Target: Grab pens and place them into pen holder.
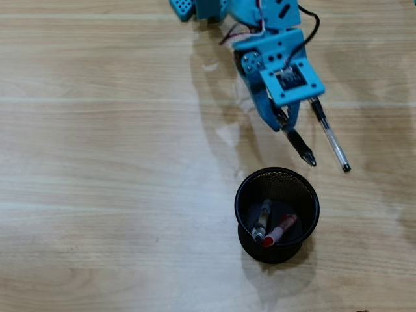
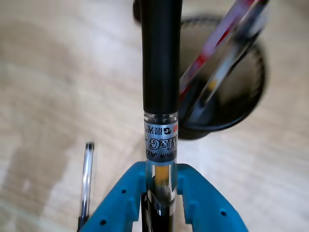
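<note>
A: Our gripper [image 1: 284, 123] is clamped on a pen [image 1: 299, 146], near the mesh pen holder [image 1: 242, 195], which already has two pens inside.

B: Its long axis slants toward the cup, tip leading. We risk clipping the rim, or nudging the spare pen [image 1: 331, 138] lying alongside.

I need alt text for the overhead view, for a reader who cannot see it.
A blue gripper reaches down from the top edge, shut on a pen that points toward a black mesh holder on a wooden table. The holder already contains a clear pen and a red pen; a fourth pen lies beside the gripper.
</note>
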Motion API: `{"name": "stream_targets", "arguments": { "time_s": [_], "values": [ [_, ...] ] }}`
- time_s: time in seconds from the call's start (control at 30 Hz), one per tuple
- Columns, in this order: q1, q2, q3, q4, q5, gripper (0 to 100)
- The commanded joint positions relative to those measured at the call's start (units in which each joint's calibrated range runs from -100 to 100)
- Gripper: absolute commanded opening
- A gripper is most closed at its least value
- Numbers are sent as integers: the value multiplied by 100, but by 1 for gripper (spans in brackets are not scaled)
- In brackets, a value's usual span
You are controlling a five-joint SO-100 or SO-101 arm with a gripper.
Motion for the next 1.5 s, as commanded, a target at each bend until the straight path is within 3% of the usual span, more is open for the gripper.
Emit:
{"name": "stream_targets", "arguments": {
  "time_s": [0.0, 0.27, 1.0, 1.2, 1.47],
  "values": [
    [245, -523, -593, -36, 34, 2],
    [437, -574, -793, -555, 34, 2],
    [455, 1244, 737, -7097, -2, 2],
    [464, 1855, 845, -7926, -13, 2],
    [455, 2085, 827, -8118, -18, 2]
  ]
}}
